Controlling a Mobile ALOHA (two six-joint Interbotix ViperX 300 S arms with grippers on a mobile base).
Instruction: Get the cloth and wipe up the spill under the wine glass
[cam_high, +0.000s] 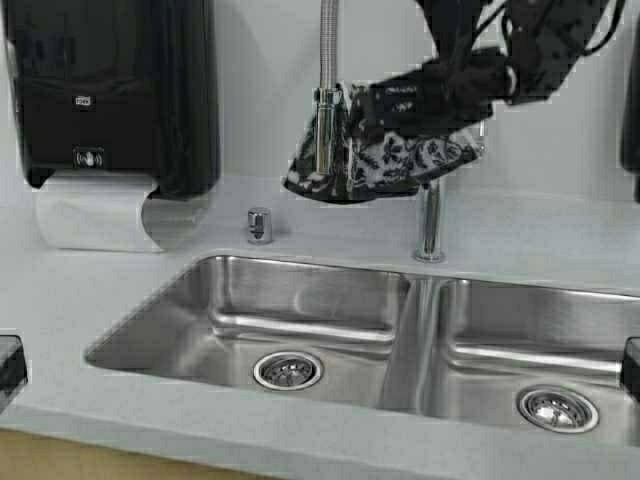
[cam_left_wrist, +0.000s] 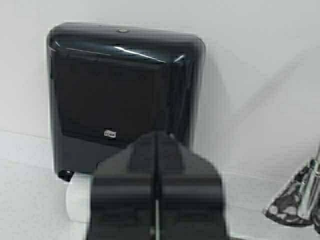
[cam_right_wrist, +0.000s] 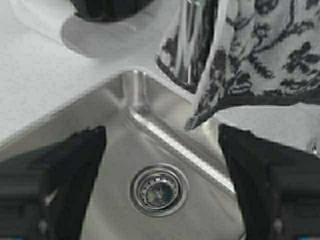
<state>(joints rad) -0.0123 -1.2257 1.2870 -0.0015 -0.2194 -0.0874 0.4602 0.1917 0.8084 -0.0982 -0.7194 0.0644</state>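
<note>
**High view.** Fetching step, by the look of it: wiping not yet begun, no wine glass and no spill anywhere in sight. Shows the cloth (cam_high: 400, 160) draped over the faucet (cam_high: 326, 110), hanging above the back of the table (cam_high: 560, 225) behind the double sink (cam_high: 300, 265). Places the right gripper (cam_high: 385, 108) high at the cloth's top edge, its arm stretched in from the upper right, roughly level and aimed at the faucet.

**Left wrist view.** Shows the left gripper (cam_left_wrist: 157, 200) with fingers pressed together, holding nothing, facing the paper towel dispenser (cam_left_wrist: 120, 85) on the wall. Catches a corner of the cloth (cam_left_wrist: 290, 202) off to one side. Looks to be moving.

**Right wrist view.** Shows the right gripper (cam_right_wrist: 161, 132) with fingers spread wide over the sink basin, the cloth (cam_right_wrist: 260, 55) hanging just ahead and not yet between them. Calls next, probably, for easing forward around a fold, closing firmly, then lifting clear of the faucet without snagging.
</note>
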